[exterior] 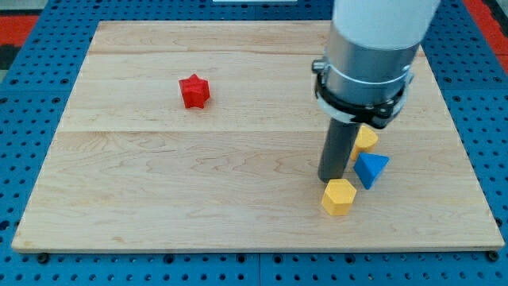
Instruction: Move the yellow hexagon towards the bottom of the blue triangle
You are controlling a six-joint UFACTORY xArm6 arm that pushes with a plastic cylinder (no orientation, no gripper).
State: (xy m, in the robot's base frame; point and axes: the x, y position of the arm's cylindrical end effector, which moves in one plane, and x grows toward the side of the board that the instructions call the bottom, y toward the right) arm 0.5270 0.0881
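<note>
Our tip (330, 179) touches the upper edge of the yellow hexagon block (339, 196) — just lower-left of the blue triangle block (371, 169). No jaws here (bare rod); we'd nudge rightward gently — short strokes.

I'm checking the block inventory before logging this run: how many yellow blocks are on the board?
2. A yellow hexagon lies just below my tip; another yellow block, partly hidden behind the rod, sits above the blue triangle.
</note>
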